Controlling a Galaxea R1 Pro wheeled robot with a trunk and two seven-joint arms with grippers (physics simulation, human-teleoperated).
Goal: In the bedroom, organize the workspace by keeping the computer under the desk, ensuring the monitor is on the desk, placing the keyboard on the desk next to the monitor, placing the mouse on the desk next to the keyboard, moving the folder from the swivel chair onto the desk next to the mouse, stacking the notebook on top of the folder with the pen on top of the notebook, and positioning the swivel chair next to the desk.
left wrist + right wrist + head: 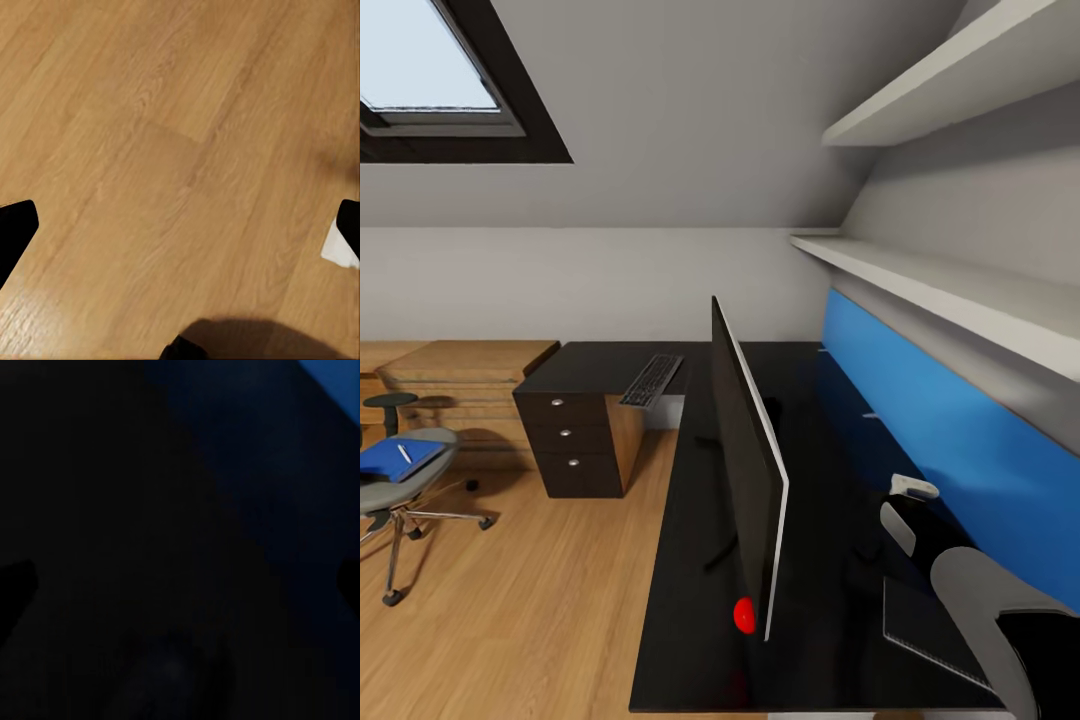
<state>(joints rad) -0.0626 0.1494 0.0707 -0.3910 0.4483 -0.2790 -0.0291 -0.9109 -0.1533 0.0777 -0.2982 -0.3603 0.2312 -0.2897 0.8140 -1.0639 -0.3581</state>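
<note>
The black monitor point(745, 470) stands edge-on on the long black desk point(690, 560). The keyboard point(651, 380) lies on the desk's far wing, above the drawer unit. At the left, the swivel chair point(395, 490) carries the blue folder point(390, 462) with the pen point(404, 453) on it. A dark thin notebook point(930, 625) lies on the desk under my right arm point(980, 590). My right gripper point(180, 585) is open over the dark desk top. Open too, my left gripper point(180, 232) hangs over the wood floor. The mouse and the computer are out of view.
A blue wall panel point(950, 440) runs behind the desk at the right, with two grey shelves point(960, 290) above it. The black drawer unit point(575, 440) stands under the far wing. A wooden dresser point(460, 380) sits against the back wall. A red spot point(744, 615) glows by the monitor's near edge.
</note>
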